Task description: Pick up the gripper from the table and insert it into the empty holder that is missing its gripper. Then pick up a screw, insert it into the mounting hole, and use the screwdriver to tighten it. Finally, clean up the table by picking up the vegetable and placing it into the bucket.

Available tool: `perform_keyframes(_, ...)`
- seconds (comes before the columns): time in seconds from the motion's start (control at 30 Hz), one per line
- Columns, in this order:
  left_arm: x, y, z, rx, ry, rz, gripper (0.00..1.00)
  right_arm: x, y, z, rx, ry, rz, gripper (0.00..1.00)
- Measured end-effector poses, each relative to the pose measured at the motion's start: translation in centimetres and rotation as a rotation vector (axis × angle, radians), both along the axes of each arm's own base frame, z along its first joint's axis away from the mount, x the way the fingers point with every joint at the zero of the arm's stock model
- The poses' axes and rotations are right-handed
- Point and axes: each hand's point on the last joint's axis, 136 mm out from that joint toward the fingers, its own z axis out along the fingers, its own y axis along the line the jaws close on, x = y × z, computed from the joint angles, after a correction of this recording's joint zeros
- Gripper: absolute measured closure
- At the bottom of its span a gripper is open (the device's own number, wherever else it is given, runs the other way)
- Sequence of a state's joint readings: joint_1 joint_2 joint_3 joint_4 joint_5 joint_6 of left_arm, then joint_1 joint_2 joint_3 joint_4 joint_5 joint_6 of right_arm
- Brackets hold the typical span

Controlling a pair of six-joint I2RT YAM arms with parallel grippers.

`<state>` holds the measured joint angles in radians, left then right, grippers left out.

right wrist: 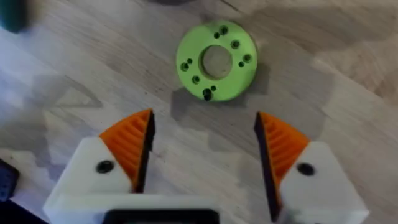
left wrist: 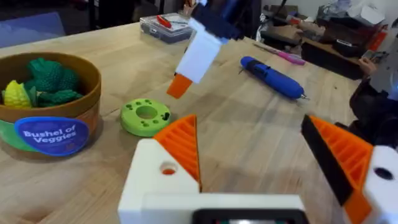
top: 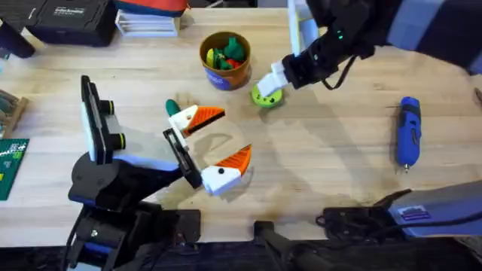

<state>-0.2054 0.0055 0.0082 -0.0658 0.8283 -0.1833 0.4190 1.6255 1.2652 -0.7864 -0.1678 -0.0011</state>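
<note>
The left white gripper with orange ribbed pads [top: 213, 143] is held spread wide and empty above the pale wooden table [top: 331, 143]. Beyond it, the round orange-brown bucket [top: 224, 60] holds toy vegetables. The right gripper [right wrist: 204, 149], fingers apart, hovers over a lime-green holed disc [top: 267, 95]. Well right lies the blue pen-shaped screwdriver [top: 408, 129], tip toward the arms' bases.

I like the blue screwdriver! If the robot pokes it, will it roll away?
Probably a little. The screwdriver looks round like a pen and lies flat on the table, so a sideways poke could roll it. It seems stiff plastic, unlikely to bend. Its thin metal tip looks like the delicate part.
</note>
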Motion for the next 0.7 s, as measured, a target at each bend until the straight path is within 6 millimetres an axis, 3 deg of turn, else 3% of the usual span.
perform_keyframes(0.27, -0.1, -0.1, 0.0, 0.0, 0.001, -0.009, 0.015, 0.3, 1.4, -3.7, -0.147, -0.023, 0.14, 0.388)
perform_keyframes(0.53, -0.2, -0.1, 0.0, 0.0, 0.001, -0.011, 0.015, 0.4, 1.4, -5.8, -0.277, -0.041, 0.176, 0.55)
perform_keyframes(0.7, -0.2, -0.1, 0.0, 0.0, 0.001, -0.011, 0.015, 1.2, 1.5, -5.9, -0.286, -0.071, 0.169, 0.697)
